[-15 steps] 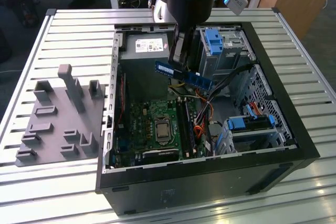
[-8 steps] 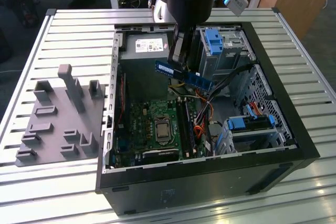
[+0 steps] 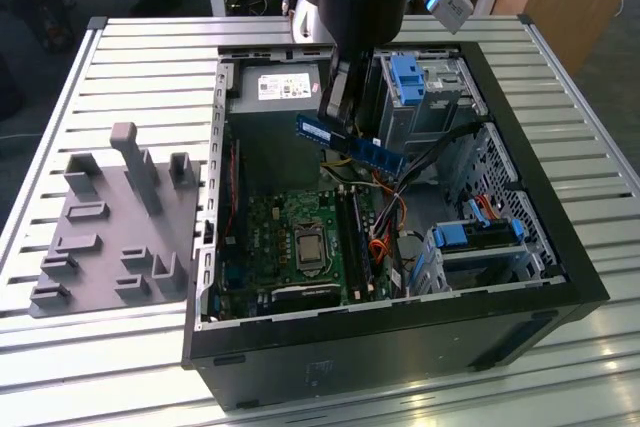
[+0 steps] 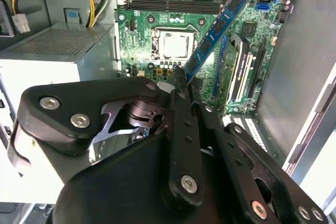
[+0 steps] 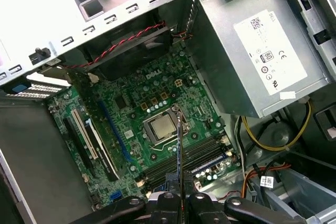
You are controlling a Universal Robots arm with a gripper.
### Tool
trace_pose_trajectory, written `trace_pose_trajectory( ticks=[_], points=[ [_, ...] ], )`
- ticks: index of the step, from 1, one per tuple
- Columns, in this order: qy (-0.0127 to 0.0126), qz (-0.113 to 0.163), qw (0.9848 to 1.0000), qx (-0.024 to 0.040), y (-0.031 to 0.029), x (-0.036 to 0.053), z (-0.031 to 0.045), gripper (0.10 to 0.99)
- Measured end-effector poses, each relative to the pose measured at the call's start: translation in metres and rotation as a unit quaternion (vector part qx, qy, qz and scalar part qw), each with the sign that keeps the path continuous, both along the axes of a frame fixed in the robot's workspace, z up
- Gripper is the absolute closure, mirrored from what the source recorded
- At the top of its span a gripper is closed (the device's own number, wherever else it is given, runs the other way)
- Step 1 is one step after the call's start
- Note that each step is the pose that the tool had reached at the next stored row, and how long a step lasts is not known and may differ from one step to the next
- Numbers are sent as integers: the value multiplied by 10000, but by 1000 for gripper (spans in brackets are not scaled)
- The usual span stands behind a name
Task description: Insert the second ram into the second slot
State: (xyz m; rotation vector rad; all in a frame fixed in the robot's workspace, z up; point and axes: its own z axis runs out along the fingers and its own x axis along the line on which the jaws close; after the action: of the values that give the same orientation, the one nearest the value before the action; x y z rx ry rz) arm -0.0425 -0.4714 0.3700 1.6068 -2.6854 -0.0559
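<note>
End effector [image 4: 181,82] grips second ram [image 4: 218,27] above motherboard [image 4: 137,35] inside open computer case [image 3: 400,332].

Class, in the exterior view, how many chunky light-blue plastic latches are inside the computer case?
2. One light-blue plastic latch sits at the far end of the black computer case; the other nearer, at the exterior view's right. More may be hidden.

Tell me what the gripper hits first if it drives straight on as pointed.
Probably the motherboard, near the memory slots beside the CPU socket; the second ram clamped in the gripper would touch down first. Depth is unclear.
</note>
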Motion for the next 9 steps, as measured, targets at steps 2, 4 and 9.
trace_pose_trajectory(
  ticks=[2,4,9],
  points=[
    [0,-41,10000,0,0,0,0,949],
    [0,-88,10000,1,0,0,-1,949],
    [0,-228,9997,1,0,0,-1,949]
  ],
)
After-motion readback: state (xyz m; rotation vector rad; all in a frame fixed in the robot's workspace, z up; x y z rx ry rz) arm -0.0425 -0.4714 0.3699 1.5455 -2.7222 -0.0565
